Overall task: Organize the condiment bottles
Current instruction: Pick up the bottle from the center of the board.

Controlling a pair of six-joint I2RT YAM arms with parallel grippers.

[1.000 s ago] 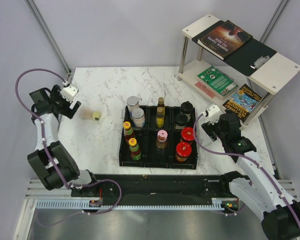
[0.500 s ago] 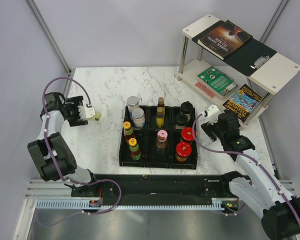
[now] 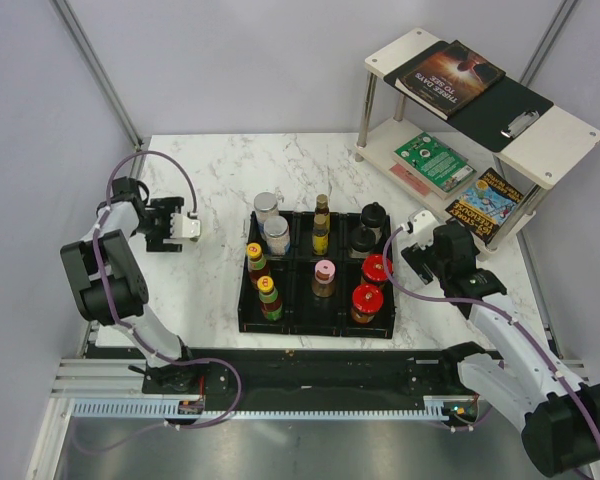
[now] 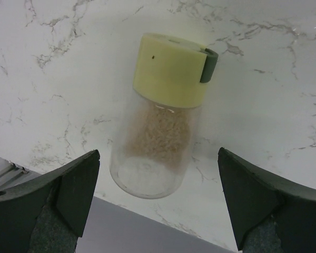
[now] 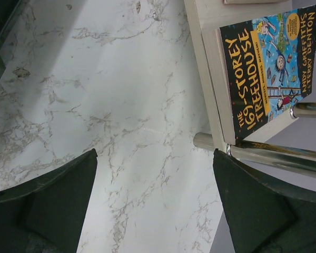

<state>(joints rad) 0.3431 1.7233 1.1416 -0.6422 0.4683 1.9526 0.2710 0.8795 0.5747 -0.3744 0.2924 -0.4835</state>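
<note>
Left gripper (image 4: pixel 158 154): fingers fully spread, gripping nothing. Base of yellow-lidded shaker (image 4: pixel 166 116) sits between them, untouched. It lies on its side near the bench (image 3: pixel 220 170) left edge.
Right gripper (image 5: pixel 155 153): wide open, holding nothing, near right edge.
Other bottles (image 3: pixel 366 297) stand in tray (image 3: pixel 315 328).

Clear yellow-lidded shaker (image 4: pixel 160 132) lies on its side, apart from the upright bottles (image 3: pixel 324 274).
</note>
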